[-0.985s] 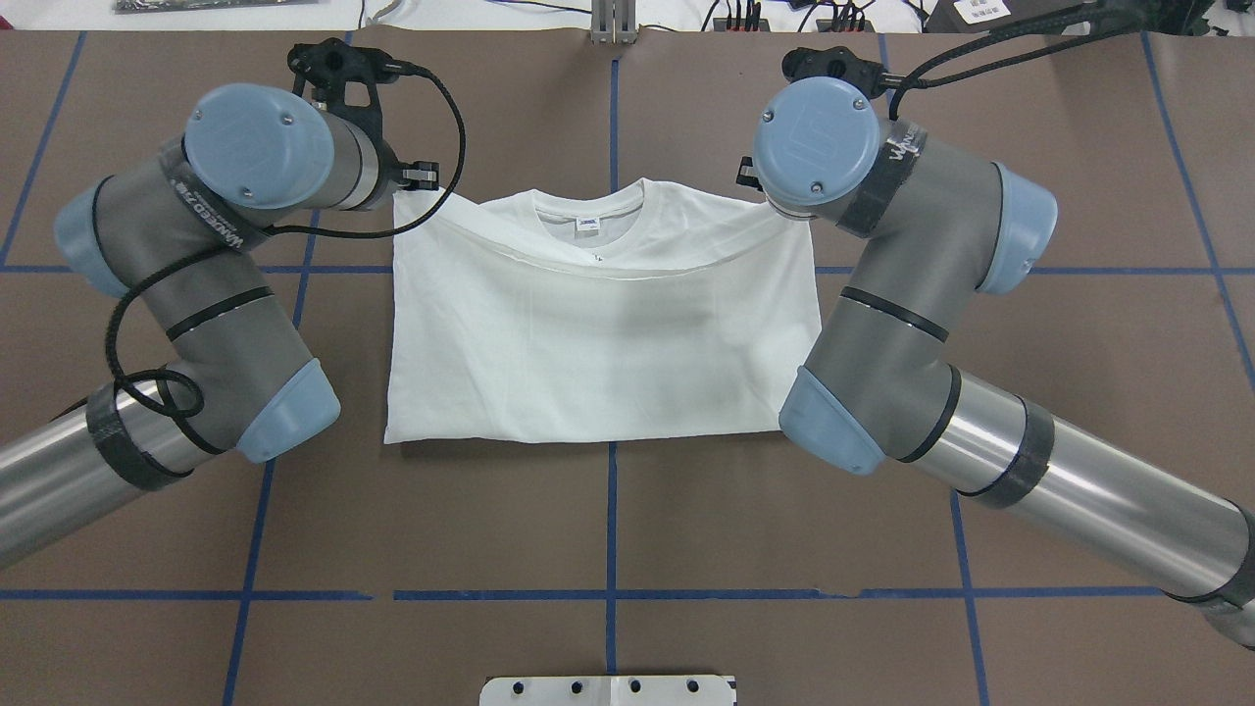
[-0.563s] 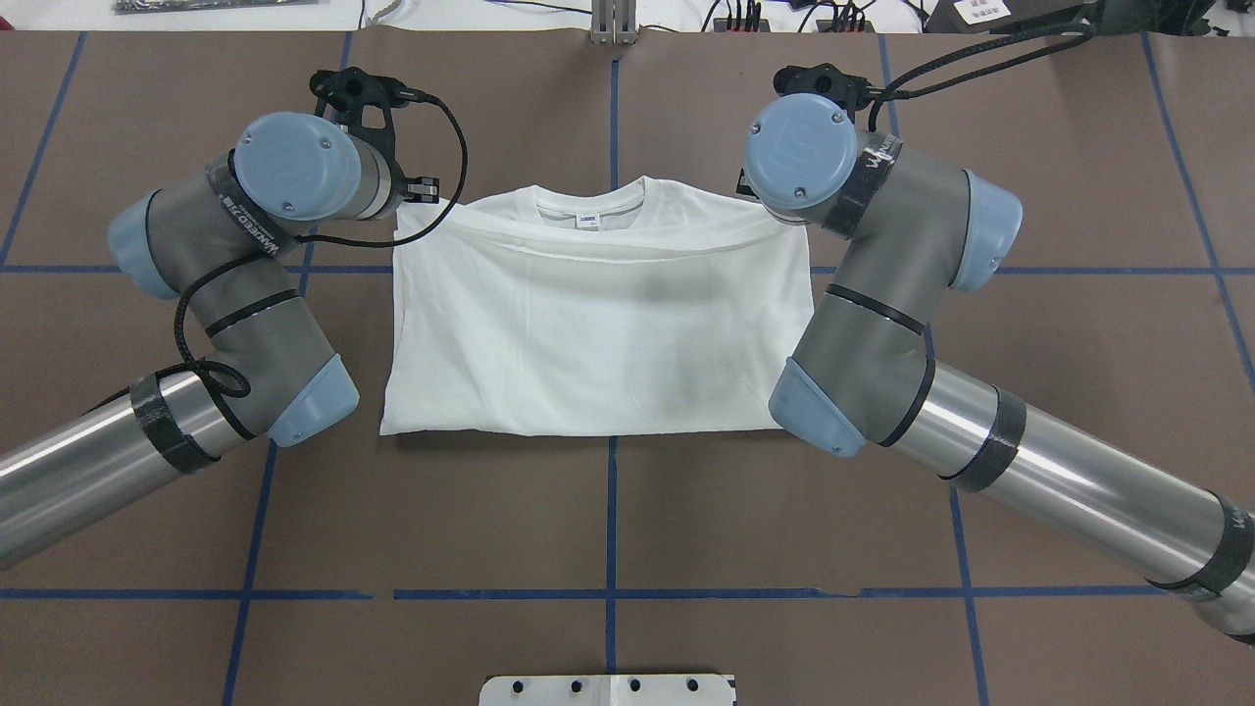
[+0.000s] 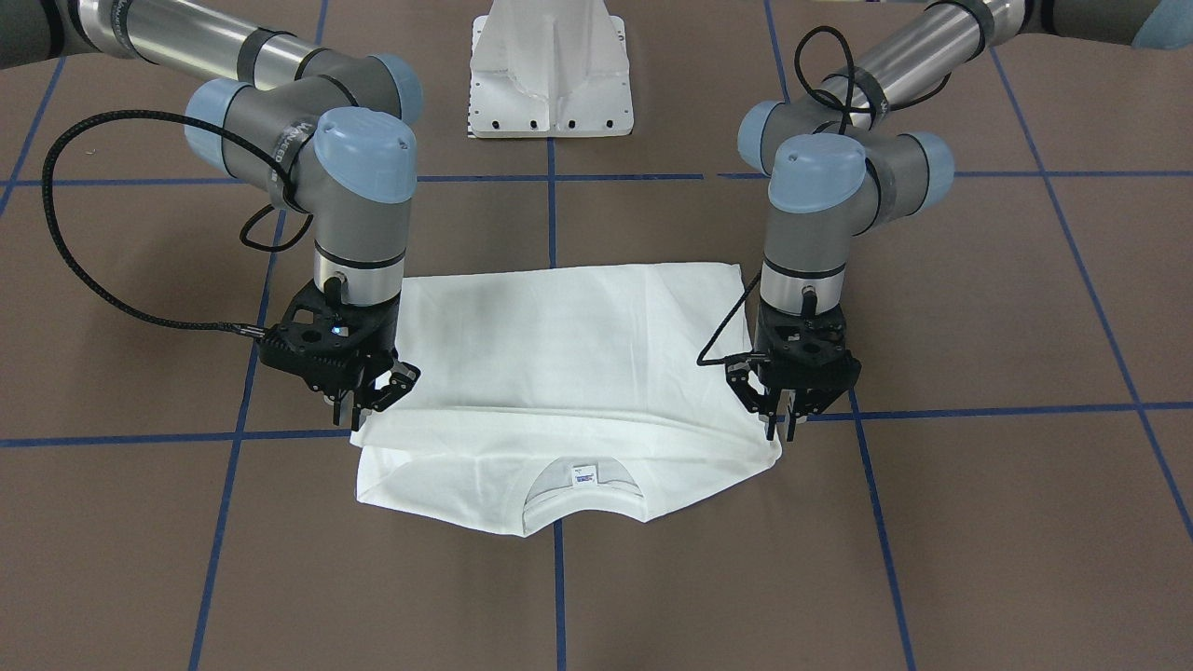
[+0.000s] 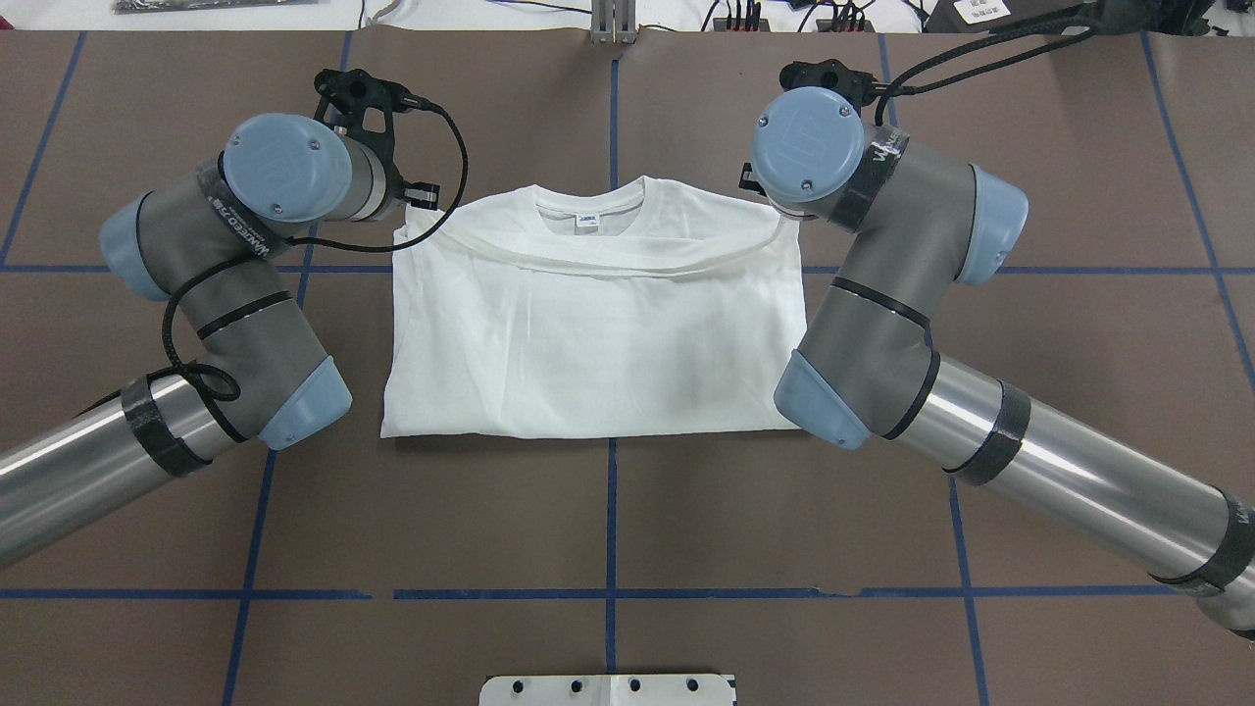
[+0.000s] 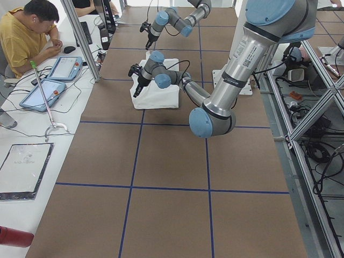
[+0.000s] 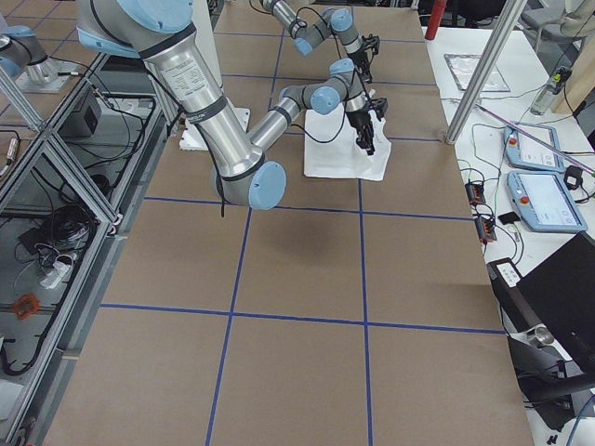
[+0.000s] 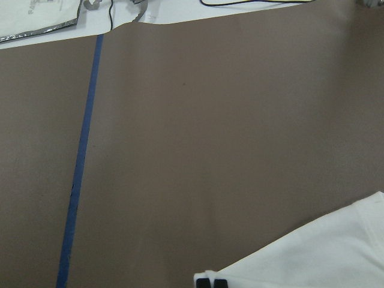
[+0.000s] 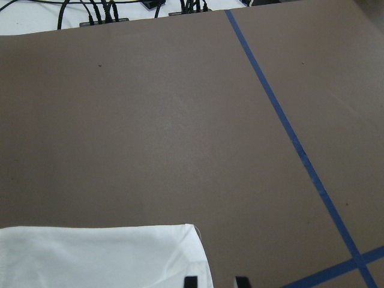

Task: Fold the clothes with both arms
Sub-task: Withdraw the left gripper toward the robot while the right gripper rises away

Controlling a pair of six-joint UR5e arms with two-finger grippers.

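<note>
Currently, one shirt (image 4: 598,343): white, folded in half on the table (image 4: 608,510), crease nearest us, hem lying just short of the collar (image 4: 588,204) and label (image 3: 584,474) beyond. We judge it light and limp, apt to sag between holds, and best taken at its two hem corners. At those far corners:
- Left gripper (image 3: 790,412): tips (image 7: 204,282) slightly apart, seemingly releasing cloth.
- Right gripper (image 3: 373,399): tips (image 8: 191,282) slightly apart, seemingly releasing cloth.

The front and wrist views show those gaps. The front view shows both grippers whole; overhead largely hides them behind the wrists.
</note>
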